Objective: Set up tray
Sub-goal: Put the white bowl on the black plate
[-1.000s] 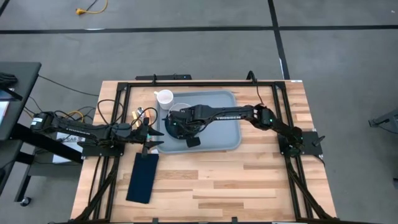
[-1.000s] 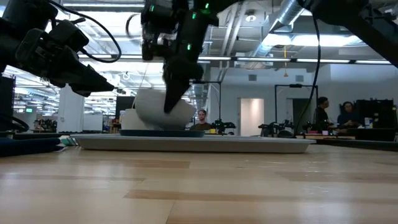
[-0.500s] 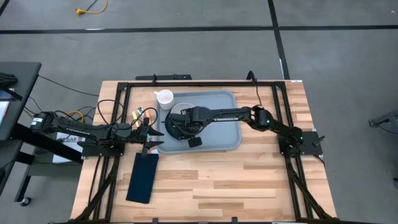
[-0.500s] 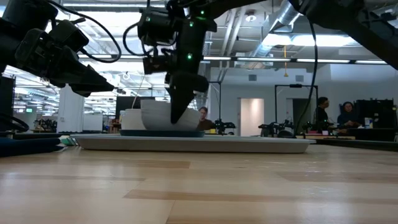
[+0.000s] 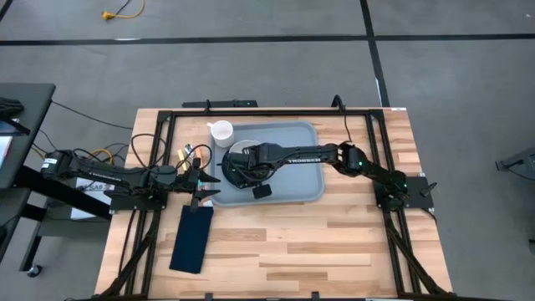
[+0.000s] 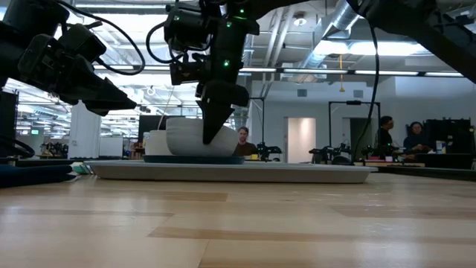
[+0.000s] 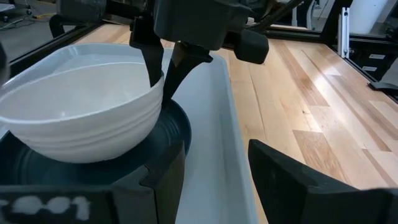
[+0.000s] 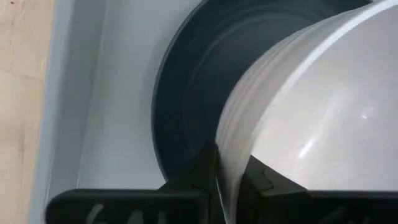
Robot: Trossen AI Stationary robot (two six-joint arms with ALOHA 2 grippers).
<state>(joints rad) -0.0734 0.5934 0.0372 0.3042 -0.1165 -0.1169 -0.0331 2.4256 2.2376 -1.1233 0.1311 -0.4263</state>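
your left gripper [image 7: 211, 180] hovers at the tray's [image 5: 292, 180] near-left rim, fingers apart, holding nothing. on the tray, your right gripper's [image 6: 212, 126] fingers pinch the white bowl's [image 6: 190, 138] rim; the bowl sits on the teal plate [image 7: 168, 134]. a white cup [image 5: 221, 131] stands behind.

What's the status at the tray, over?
Right tool pinching the white bowl's rim, bowl seated on the teal plate in the tray. Left tool open, hovering at the tray's left edge. White cup on tray; nothing in the way.
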